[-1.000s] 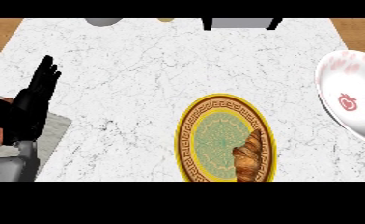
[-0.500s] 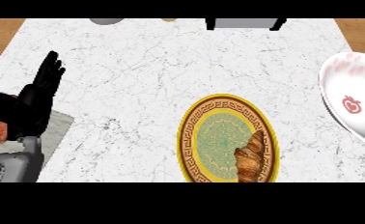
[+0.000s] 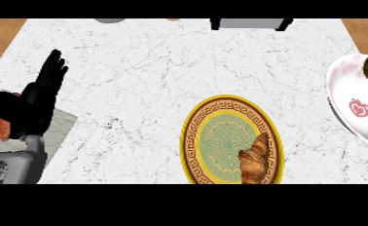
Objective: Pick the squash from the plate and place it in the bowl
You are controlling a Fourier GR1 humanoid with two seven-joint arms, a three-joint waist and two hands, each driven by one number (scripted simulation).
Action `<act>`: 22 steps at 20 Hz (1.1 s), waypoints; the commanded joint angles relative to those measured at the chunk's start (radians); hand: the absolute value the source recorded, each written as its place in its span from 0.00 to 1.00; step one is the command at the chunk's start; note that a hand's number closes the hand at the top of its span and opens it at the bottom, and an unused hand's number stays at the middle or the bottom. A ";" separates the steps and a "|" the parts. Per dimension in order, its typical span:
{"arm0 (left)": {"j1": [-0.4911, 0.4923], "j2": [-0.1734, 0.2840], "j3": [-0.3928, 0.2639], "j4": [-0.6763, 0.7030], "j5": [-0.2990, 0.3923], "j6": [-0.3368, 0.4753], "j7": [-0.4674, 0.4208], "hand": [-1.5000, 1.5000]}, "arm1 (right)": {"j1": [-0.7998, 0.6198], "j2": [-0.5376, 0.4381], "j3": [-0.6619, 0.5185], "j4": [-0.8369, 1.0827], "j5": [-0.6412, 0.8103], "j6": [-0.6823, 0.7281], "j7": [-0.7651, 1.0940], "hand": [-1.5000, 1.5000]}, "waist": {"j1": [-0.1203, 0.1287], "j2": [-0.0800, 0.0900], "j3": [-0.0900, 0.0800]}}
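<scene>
Squash is what the task names, yet what lies on the plate (image 3: 193,142) looks more like a brown, ridged croissant (image 3: 254,161), resting at the plate's lower right, partly cut off by the view's edge. It is not the squash; you should judge it light, and as pastry, soft and flaky, but leave it on the plate. The bowl (image 3: 345,103), white with a red mark, sits at the right edge of the counter (image 3: 158,64), near the plate. Your left robot hand (image 3: 43,91) rests open at the far left, fingers straight. The right robot hand is out of view.
</scene>
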 commanded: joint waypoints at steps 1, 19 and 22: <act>0.009 -0.002 0.020 -0.015 0.002 0.002 0.005 0.50 | -0.036 -0.029 -0.018 0.201 -0.005 0.044 -0.039 0.00 | -0.005 -0.003 0.000; 0.023 -0.009 0.040 0.004 0.011 -0.031 -0.029 0.50 | -0.169 -0.194 -0.479 0.652 -0.505 0.363 -0.334 0.00 | -0.021 -0.004 0.002; -0.003 -0.020 0.026 0.002 -0.023 0.000 0.006 0.50 | -0.098 -0.280 -0.491 0.748 -0.501 0.438 -0.391 0.00 | -0.016 0.001 0.004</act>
